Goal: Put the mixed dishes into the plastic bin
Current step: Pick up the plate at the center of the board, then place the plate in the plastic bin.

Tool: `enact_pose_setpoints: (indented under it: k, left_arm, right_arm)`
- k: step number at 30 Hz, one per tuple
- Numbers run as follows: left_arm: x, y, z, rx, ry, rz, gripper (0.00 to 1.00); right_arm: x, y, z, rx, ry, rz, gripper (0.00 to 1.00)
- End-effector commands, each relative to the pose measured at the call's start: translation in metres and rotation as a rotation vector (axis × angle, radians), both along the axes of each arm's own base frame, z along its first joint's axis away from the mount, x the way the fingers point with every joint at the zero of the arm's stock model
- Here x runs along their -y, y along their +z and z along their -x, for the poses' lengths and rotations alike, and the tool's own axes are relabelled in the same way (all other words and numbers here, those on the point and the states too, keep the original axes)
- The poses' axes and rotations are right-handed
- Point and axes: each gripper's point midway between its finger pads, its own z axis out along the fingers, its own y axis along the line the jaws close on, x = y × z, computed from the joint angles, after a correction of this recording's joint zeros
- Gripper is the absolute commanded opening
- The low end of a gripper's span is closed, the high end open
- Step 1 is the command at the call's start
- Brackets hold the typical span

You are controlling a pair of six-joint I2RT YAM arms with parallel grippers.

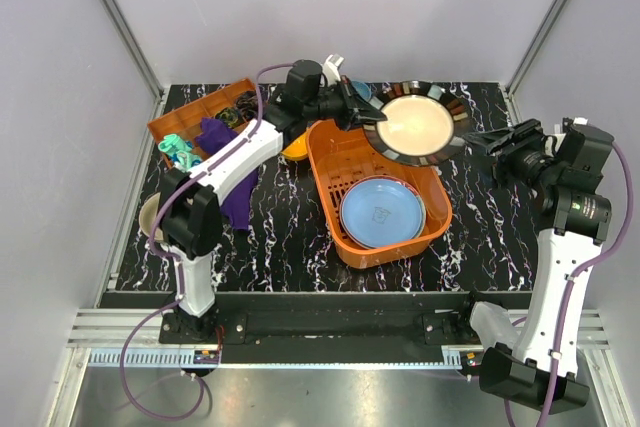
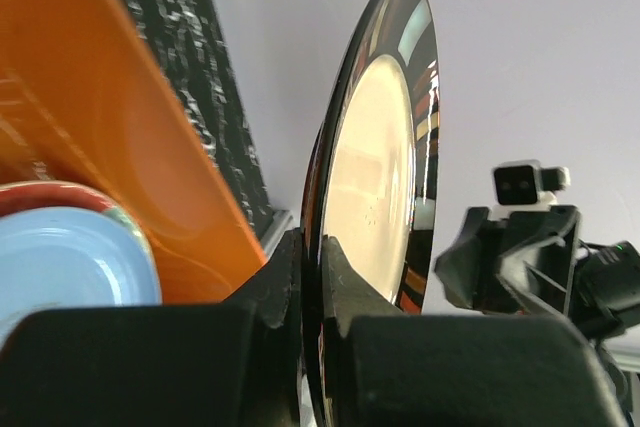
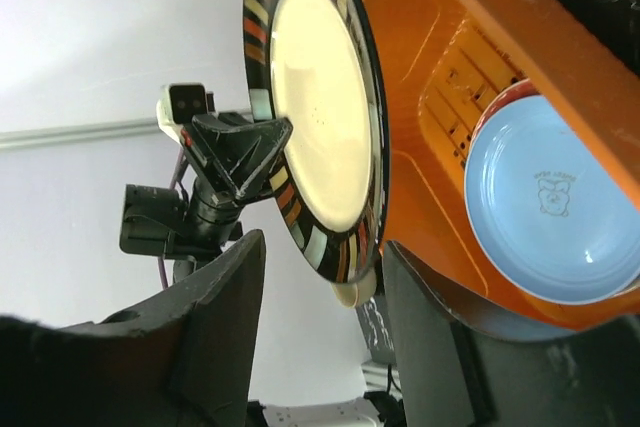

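My left gripper is shut on the rim of the dark striped-rim plate. It holds the plate tilted above the far right corner of the orange plastic bin. The light blue plate lies in the bin on top of a red-rimmed plate. My right gripper is open and empty, just right of the held plate. An orange-yellow bowl and a beige bowl show partly behind the left arm. No red mug is in view.
A flat brown-orange compartment tray stands at the back left. A teal toy and a purple cloth lie beside it. Grey walls close in the black marbled table on three sides.
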Motion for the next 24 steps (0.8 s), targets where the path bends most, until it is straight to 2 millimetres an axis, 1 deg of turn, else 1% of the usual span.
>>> enact_pose_setpoints:
  k: [1,2,4,5,6,7,8,9,10,11,14,18,19,23,24]
  left_arm:
    - [-0.042,0.047,-0.03,0.143,0.073,0.088,0.0]
    - [-0.058,0.045,-0.044,0.153,0.107,0.078,0.0]
    - [-0.072,0.039,-0.057,0.144,0.124,0.042,0.0]
    - [-0.085,0.038,-0.067,0.175,0.139,0.015,0.0]
    - [-0.091,0.028,-0.07,0.145,0.135,-0.022,0.0]
    - [-0.094,0.041,-0.072,0.182,0.122,-0.03,0.0]
    - [-0.101,0.029,-0.082,0.212,0.111,-0.077,0.0]
    - [-0.104,0.019,-0.08,0.178,0.094,-0.115,0.0]
    - [-0.107,0.028,-0.081,0.21,0.076,-0.114,0.0]
    - [-0.112,0.022,-0.085,0.233,0.068,-0.135,0.0]
    - [-0.122,0.012,-0.087,0.269,0.061,-0.189,0.0]
    - [-0.126,-0.001,-0.079,0.285,0.011,-0.239,0.0]
    - [-0.127,-0.003,-0.077,0.289,0.006,-0.25,0.0]
    - [-0.133,-0.009,-0.068,0.335,-0.02,-0.298,0.0]
    - [-0.135,-0.016,-0.068,0.33,-0.013,-0.32,0.0]
  right_arm:
    - [0.02,0.018,-0.01,0.058,-0.128,0.052,0.59]
    - [0.024,0.017,-0.012,0.051,-0.151,0.052,0.59]
    - [0.034,0.016,-0.023,0.033,-0.196,0.055,0.59]
    - [0.036,0.017,-0.026,0.031,-0.202,0.059,0.59]
    - [0.039,0.016,-0.03,0.027,-0.205,0.071,0.59]
    - [0.042,0.016,-0.039,0.02,-0.202,0.076,0.59]
    - [0.044,0.017,-0.043,0.018,-0.197,0.083,0.6]
    - [0.044,0.017,-0.047,0.02,-0.182,0.098,0.6]
    - [0.047,0.021,-0.056,0.023,-0.172,0.108,0.6]
    - [0.048,0.023,-0.06,0.028,-0.164,0.12,0.6]
    - [0.054,0.03,-0.079,0.039,-0.138,0.154,0.61]
    - [0.058,0.029,-0.1,0.033,-0.11,0.153,0.61]
    - [0.06,0.026,-0.107,0.025,-0.103,0.145,0.61]
    - [0.058,0.025,-0.123,0.034,-0.075,0.107,0.61]
    - [0.058,0.024,-0.125,0.033,-0.069,0.102,0.61]
